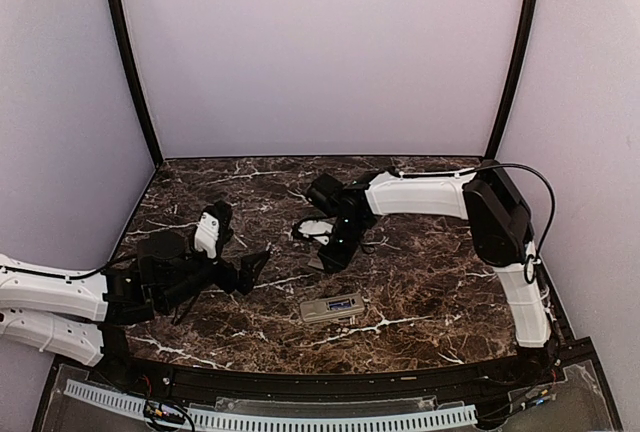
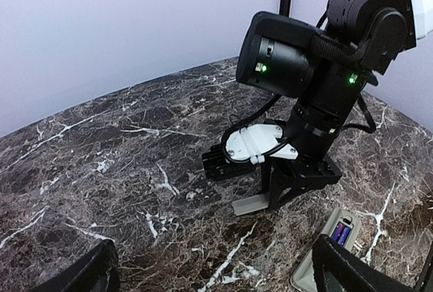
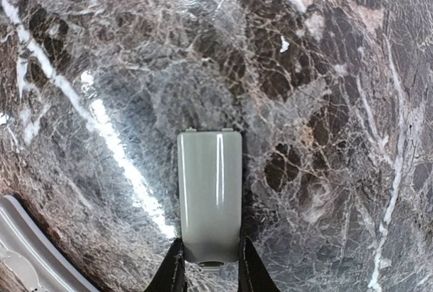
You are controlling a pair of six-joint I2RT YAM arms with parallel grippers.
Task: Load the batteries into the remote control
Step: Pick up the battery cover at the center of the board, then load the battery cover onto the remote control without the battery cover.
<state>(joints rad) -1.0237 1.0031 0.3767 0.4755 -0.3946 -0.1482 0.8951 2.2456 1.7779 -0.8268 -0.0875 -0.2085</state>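
Grey cover [image 3: 210, 194] (in right gripper [image 3: 210, 259])

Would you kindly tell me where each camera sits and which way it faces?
Top external: above and behind the bases, looking down at the table; both arms show.
Left wrist: low, facing the right gripper across the table; own open fingers at bottom corners.
Right wrist: looking down at the grey cover pinched between its own fingertips.
Shared: top and left wrist both show the remote control.
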